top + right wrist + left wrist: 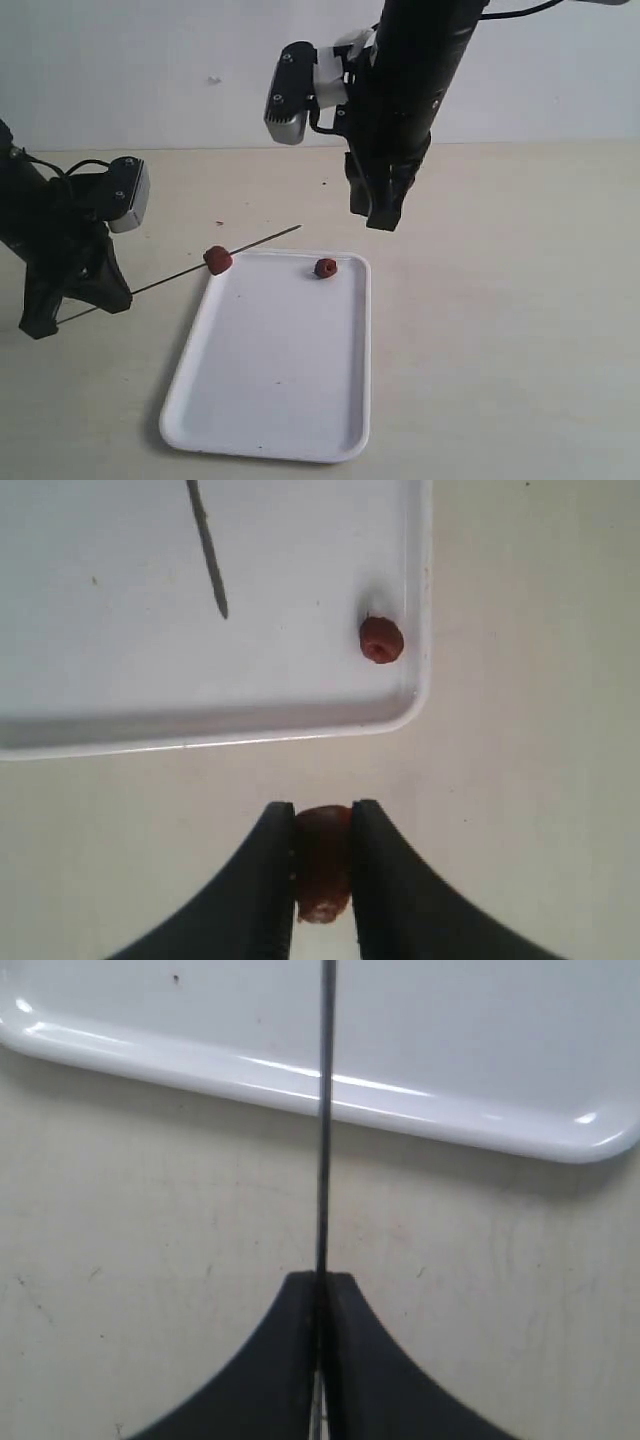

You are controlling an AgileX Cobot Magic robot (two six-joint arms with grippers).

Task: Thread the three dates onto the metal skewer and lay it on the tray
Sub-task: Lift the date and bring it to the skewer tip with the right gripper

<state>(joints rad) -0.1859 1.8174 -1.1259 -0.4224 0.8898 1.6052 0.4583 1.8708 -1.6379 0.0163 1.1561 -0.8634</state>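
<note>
My left claw (320, 1295) is clenched on the skewer (323, 1160), with the threaded date (218, 260) at the tray (290, 400) corner. My right claw (322, 815) grasps the held date (322, 870) above the tray's far edge. I'd line its centre up with the skewer tip and push straight.

Tray (270, 400) white; dates (325, 268) dark reddish-brown; skewer (323, 1160) grey; table (500, 350) pale beige.

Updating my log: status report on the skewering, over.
Left jaws shut on skewer, one date threaded. Right jaws hold second date aloft. Third date on tray. Nothing in the way.
</note>
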